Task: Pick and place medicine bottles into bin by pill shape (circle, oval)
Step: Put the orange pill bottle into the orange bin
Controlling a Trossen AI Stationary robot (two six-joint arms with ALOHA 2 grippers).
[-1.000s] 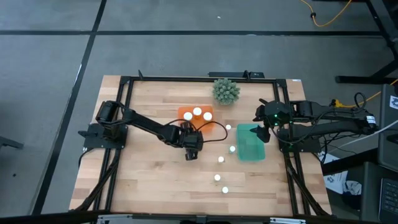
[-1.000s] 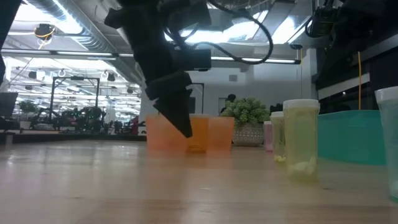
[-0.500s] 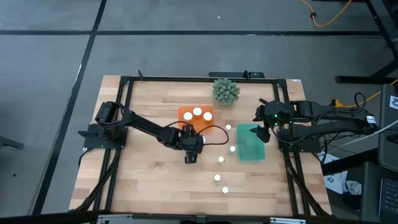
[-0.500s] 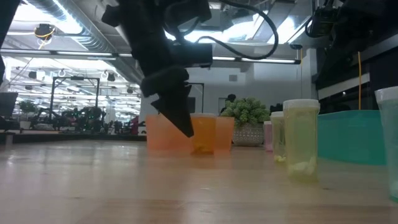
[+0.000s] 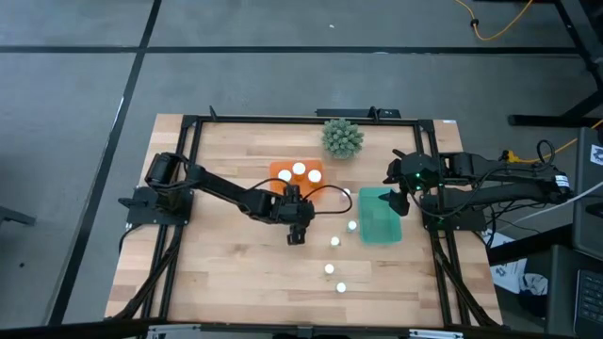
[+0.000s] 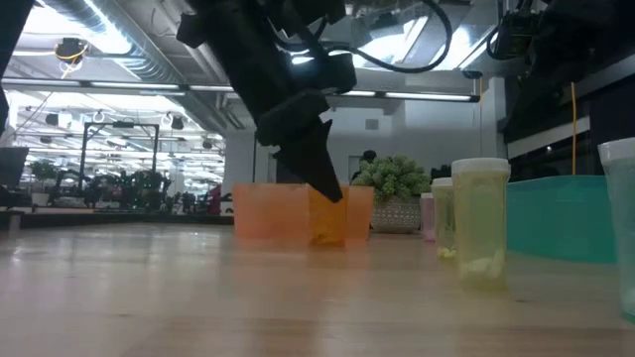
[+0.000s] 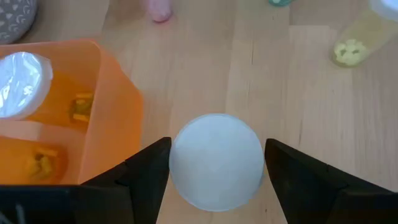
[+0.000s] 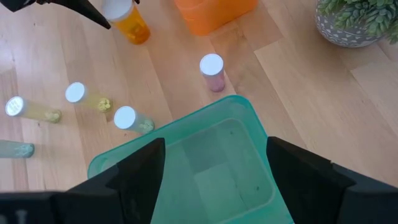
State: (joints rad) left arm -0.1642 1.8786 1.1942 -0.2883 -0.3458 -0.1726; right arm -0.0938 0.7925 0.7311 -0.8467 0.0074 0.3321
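Left pincer (image 7: 214, 177) pinching a white-capped bottle (image 7: 216, 160) at frame centre beside the orange bin (image 7: 93, 106), seemingly for sorting; right pincer (image 8: 214, 180) spread over the teal bin (image 8: 211, 165).

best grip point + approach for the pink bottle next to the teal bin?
Take the pink bottle around its body just below the white cap, coming straight down from above. It stands upright, apart from the teal bin and the orange bin, so fingers probably fit on the two sides facing along the teal bin's edge. The right gripper, hovering over that bin, is nearest.

Matt wooden table (image 5: 217, 273) – translucent, glossy plastic orange tray (image 7: 115, 118).
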